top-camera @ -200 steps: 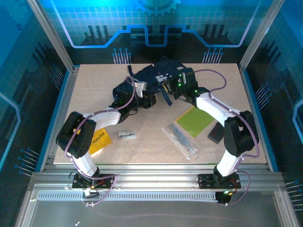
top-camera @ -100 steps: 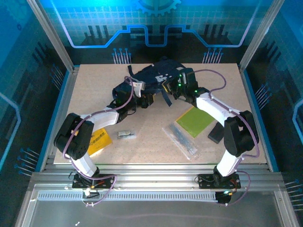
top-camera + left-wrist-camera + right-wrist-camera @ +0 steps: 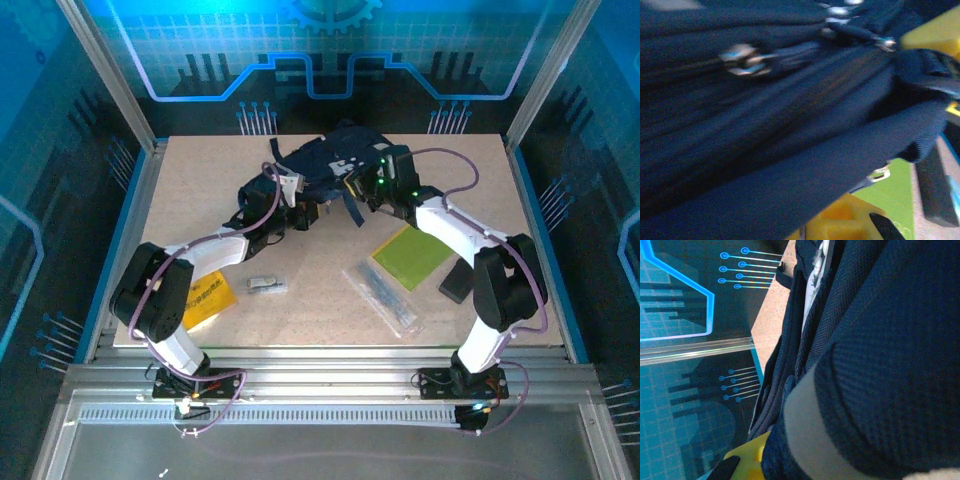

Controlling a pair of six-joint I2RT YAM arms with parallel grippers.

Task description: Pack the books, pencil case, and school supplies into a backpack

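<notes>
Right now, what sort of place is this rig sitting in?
Most likely a robot lab or demo cell: an aluminium frame encloses the table, blue circuit-print panels form the walls, and a backpack lies staged on it.

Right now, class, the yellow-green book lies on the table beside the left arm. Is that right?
Not quite: the yellow-green book lies on the table beside the right arm, not the left. The top external view shows it.

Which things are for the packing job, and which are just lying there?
For the job: backpack, yellow book, green book, pencil case, small grey piece.
Just lying about: black block.
</notes>
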